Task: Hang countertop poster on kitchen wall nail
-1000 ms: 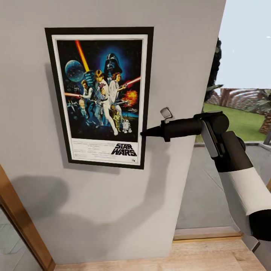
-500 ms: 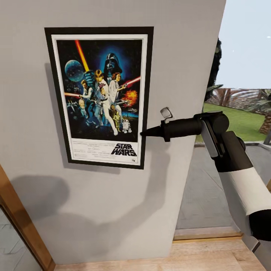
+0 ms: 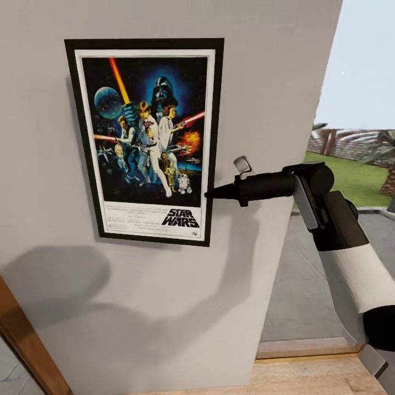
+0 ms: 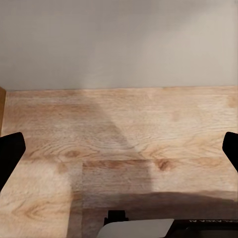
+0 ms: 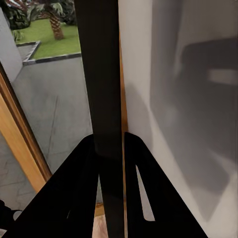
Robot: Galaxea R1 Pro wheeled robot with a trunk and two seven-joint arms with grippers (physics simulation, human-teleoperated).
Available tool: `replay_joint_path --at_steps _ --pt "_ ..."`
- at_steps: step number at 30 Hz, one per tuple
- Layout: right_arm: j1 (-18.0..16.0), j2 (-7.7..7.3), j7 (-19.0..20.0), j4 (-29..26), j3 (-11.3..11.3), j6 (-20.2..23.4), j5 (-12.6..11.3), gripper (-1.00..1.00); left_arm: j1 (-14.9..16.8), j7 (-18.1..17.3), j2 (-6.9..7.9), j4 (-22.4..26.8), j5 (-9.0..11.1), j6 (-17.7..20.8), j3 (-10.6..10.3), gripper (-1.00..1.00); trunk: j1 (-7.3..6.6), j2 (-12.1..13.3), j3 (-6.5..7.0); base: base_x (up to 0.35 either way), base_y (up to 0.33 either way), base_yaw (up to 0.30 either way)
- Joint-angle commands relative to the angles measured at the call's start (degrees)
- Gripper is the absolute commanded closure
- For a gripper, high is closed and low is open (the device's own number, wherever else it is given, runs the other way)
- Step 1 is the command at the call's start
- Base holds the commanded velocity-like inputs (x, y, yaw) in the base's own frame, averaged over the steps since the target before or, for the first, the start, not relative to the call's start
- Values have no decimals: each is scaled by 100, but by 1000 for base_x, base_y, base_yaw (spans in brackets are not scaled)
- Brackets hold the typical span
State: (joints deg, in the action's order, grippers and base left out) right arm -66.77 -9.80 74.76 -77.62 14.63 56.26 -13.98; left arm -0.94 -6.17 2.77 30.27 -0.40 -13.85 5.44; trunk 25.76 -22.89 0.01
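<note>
My right gripper (image 3: 211, 193) is clamped on the right edge of the poster (image 3: 145, 140), holding it upright just off the wall (image 3: 164, 307) so it can catch a nail. My left gripper (image 4: 119, 148) hangs spread over the floor (image 4: 119, 129).

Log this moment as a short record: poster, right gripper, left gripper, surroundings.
poster: upright, just off the grey wall
right gripper: shut on the poster's right edge, fingers on either side of the black frame
left gripper: open, nothing between its fingers, pointing at the wooden floor
surroundings: doorway to a garden lawn on the right
</note>
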Motion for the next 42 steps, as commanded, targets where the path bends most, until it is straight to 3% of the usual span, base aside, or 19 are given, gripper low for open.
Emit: replay_joint_path --at_steps 1,42 --pt "-3 -6 3 1 7 43 -26 100 -3 -54 -5 5 -4 -4 36 -100 2 -3 -1 18 0 0" --pt "-3 -12 -8 -8 -48 35 -23 100 -3 -67 -29 6 -4 -4 52 -100 2 -3 -1 45 0 0"
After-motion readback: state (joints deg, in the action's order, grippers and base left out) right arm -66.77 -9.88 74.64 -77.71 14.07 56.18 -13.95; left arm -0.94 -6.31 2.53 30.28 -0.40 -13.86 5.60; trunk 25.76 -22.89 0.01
